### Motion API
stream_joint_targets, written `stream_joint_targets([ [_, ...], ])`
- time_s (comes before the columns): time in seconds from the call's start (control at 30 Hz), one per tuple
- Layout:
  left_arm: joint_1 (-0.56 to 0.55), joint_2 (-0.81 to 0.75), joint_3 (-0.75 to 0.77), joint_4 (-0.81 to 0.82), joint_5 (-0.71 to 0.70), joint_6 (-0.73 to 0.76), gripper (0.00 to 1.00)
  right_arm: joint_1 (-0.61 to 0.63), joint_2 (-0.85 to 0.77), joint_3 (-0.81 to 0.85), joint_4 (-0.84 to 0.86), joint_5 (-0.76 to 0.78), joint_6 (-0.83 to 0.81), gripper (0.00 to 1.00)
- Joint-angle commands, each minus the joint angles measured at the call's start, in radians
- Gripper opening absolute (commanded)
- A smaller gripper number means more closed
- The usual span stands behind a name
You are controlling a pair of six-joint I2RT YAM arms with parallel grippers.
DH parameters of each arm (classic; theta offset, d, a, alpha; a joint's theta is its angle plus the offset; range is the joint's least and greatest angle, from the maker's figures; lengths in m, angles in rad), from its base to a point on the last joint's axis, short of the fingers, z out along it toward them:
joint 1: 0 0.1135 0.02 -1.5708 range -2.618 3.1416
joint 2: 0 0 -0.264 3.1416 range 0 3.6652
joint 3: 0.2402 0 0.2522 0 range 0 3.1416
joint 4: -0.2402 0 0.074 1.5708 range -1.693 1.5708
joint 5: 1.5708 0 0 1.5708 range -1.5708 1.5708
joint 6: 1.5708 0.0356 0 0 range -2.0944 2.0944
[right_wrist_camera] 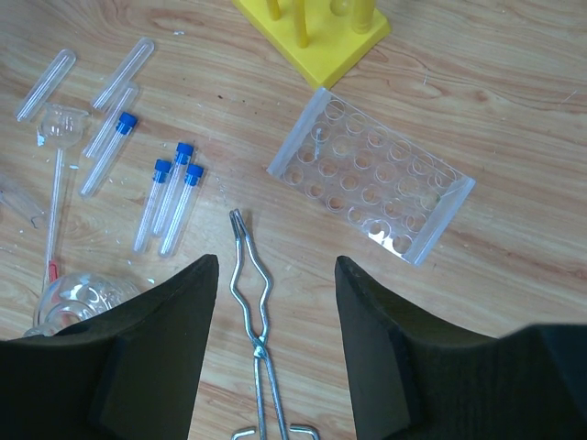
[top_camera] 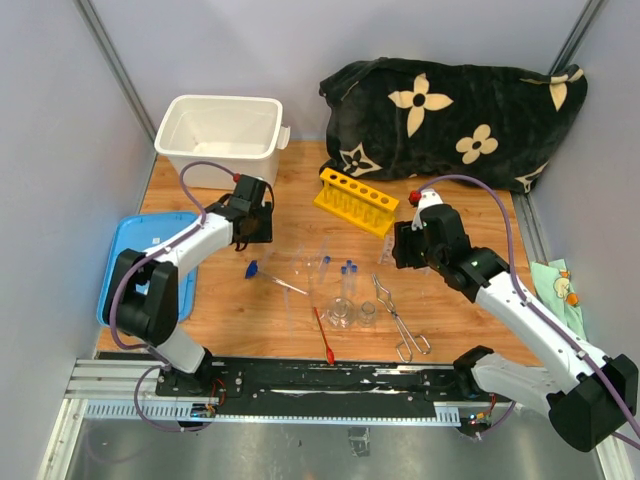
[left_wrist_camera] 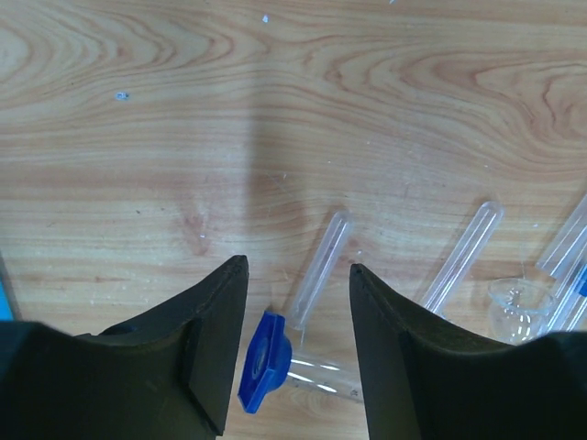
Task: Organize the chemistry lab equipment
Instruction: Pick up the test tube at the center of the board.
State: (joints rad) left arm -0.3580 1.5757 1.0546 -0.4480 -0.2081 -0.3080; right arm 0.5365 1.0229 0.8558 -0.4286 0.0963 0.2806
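While both arms hang over the wooden table (top_camera: 230, 310), neither holds anything. All positions below are given from the yellow rack (top_camera: 357, 200).

Surroundings: a black flowered cloth (top_camera: 455, 110) lies bunched behind the yellow rack and to its right. A white tub (top_camera: 220, 135) stands behind it to the left, mouth up, its white floor in plain sight. A blue lid (top_camera: 140, 255) lies flat well to the left, partly under the left arm.

Equipment: a clear rack (right_wrist_camera: 371, 174) lies just in front of the yellow rack's right end; its wells are empty. Metal tongs (right_wrist_camera: 255, 302) lie further forward. Blue-capped tubes (right_wrist_camera: 170, 197) lie loose in front, left of the tongs, with small beakers (top_camera: 345, 315) and a red-tipped stick (top_camera: 323, 338) beyond them.

Tools: the right gripper (right_wrist_camera: 277, 261) hangs above the tongs, jaws wide apart. The left gripper (left_wrist_camera: 298, 266) hangs forward-left of the yellow rack, jaws apart over a blue-footed measuring cylinder on the wood.
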Motion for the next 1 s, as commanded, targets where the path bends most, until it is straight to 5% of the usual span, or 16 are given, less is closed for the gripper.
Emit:
stream_joint_targets([
  [0.0, -0.019, 0.025, 0.012, -0.005, -0.013, 0.010, 0.51, 0.014, -0.001, 0.017, 0.030, -0.010, -0.019, 0.55],
  [0.27, -0.104, 0.101, 0.014, -0.014, -0.003, -0.014, 0.47, 0.013, -0.017, -0.003, 0.033, -0.002, -0.025, 0.55],
  [0.67, -0.110, 0.038, -0.083, -0.099, -0.180, -0.004, 0.47, 0.014, -0.002, -0.014, 0.059, -0.010, -0.029, 0.55],
  [0.97, -0.110, 0.042, -0.099, -0.087, -0.122, 0.017, 0.44, 0.013, -0.005, -0.016, 0.062, -0.014, -0.031, 0.55],
])
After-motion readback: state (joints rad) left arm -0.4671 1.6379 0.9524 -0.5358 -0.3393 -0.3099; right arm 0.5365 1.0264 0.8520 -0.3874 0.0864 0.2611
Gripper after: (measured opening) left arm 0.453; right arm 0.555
